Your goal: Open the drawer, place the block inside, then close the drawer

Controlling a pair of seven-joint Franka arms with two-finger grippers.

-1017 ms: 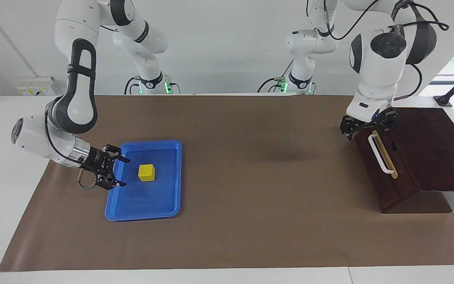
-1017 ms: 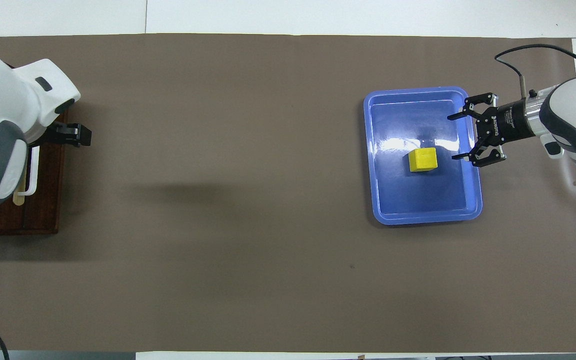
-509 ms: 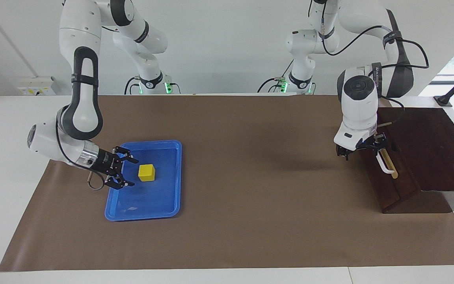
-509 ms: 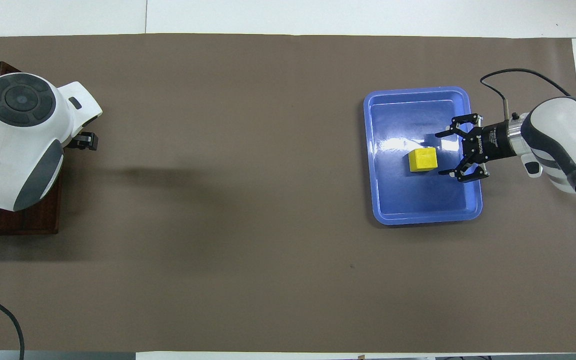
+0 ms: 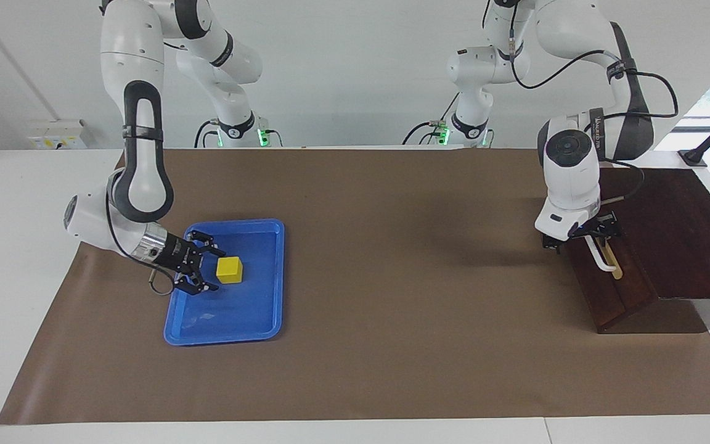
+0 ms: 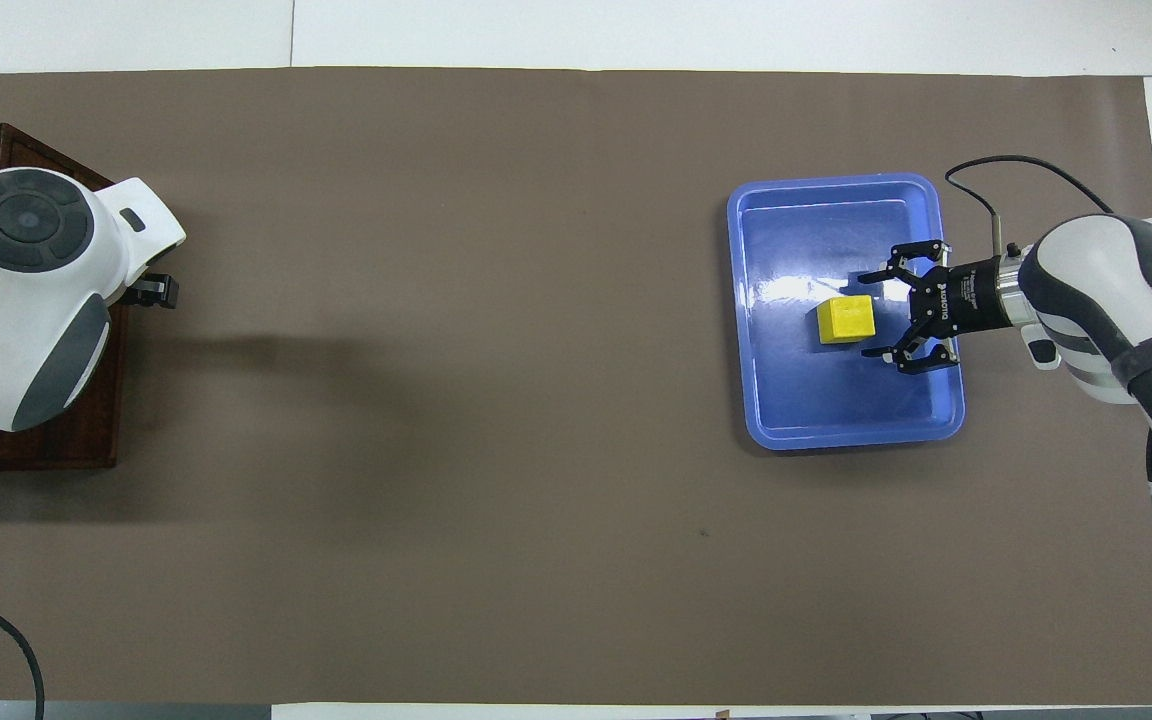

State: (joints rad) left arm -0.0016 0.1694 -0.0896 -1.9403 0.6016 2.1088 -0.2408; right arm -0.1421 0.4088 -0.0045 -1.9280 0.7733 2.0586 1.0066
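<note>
The yellow block (image 5: pixel 229 270) (image 6: pixel 846 319) sits in the blue tray (image 5: pixel 256 320) (image 6: pixel 836 425) toward the right arm's end of the table. My right gripper (image 5: pixel 206 270) (image 6: pixel 881 314) is open and low in the tray, with its fingertips either side of the block's edge, not closed on it. The drawer (image 5: pixel 604 296) in the dark brown box (image 5: pixel 681 228) (image 6: pixel 46 450) looks closed. My left gripper (image 5: pixel 582 234) is open in front of the drawer, at the end of the white handle (image 5: pixel 604 262) nearer the robots. The left arm hides the handle in the overhead view.
A brown mat (image 5: pixel 392 277) (image 6: pixel 486 400) covers the table between the tray and the box. The box stands at the left arm's end of the table, and its top reaches the mat's edge.
My right gripper has moved over the tray's rim and down to the block. My left gripper has dropped from the box's top corner to the drawer handle.
</note>
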